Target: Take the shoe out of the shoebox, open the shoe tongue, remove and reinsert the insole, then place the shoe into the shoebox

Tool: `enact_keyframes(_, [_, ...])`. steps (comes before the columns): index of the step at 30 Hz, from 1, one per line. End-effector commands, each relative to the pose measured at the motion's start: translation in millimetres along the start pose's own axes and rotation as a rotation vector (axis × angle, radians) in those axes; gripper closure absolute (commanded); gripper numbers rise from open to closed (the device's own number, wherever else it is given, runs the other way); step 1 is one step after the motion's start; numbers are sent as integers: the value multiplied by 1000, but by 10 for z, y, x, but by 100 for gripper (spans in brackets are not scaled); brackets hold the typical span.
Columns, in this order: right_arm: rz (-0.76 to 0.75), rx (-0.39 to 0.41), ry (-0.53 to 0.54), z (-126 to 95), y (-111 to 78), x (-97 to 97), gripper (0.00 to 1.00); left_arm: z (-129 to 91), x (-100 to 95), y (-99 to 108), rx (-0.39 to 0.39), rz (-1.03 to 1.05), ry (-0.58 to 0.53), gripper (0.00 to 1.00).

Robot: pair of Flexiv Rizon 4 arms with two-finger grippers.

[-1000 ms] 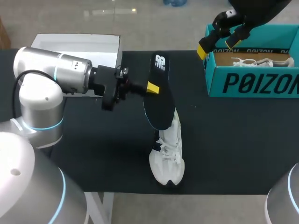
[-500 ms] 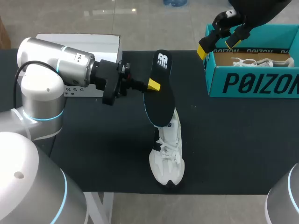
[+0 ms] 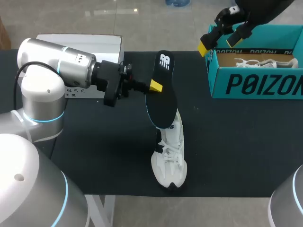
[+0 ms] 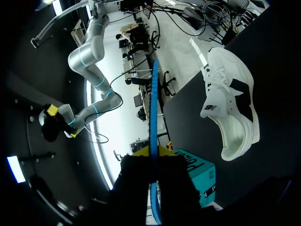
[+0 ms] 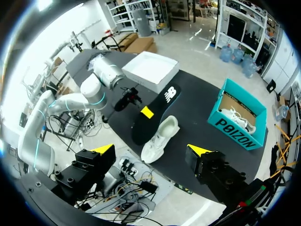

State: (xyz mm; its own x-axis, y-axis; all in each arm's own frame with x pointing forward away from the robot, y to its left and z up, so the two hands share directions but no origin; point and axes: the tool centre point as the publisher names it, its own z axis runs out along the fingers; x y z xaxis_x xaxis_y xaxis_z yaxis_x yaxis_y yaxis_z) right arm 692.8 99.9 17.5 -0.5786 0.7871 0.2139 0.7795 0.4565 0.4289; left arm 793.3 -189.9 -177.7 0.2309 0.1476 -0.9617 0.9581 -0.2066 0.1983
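My left gripper [image 3: 152, 87] is shut on the edge of a black insole [image 3: 161, 92] and holds it tilted above the table. The insole's lower end hangs over the heel opening of the white shoe [image 3: 169, 153], which lies on the black table. In the left wrist view the insole [image 4: 154, 108] shows edge-on between the fingers, and the shoe [image 4: 230, 106] lies beside it. My right gripper [image 3: 222, 38] is open and empty, raised near the teal shoebox's [image 3: 255, 85] left corner. From high up, the right wrist view takes in the shoe [image 5: 160, 139], the insole [image 5: 153, 113] and the shoebox [image 5: 237, 125].
A second white shoe [image 3: 258, 62] lies inside the teal shoebox. The white box lid [image 3: 78, 46] sits at the table's back left, behind my left arm [image 3: 61, 68]. Black table surface [image 3: 236, 142] stretches between the shoe and the right edge.
My left arm drew back and lifted the insole slightly early in the second, then held still. The right gripper rose a little beside the shoebox.
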Motion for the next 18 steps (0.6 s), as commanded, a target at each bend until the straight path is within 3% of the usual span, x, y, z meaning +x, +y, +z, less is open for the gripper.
enact_keyframes(1, [42, -188, 176, 151, -278, -207, 0, 11, 4, 8, 1, 2, -1, 100])
enact_keyframes(10, [121, -384, 447, 495, -542, -310, 0, 11, 4, 8, 1, 2, -1, 100])
enact_keyframes(18, [115, -488, 629, 827, -520, -348, 0, 11, 4, 8, 1, 2, -1, 100])
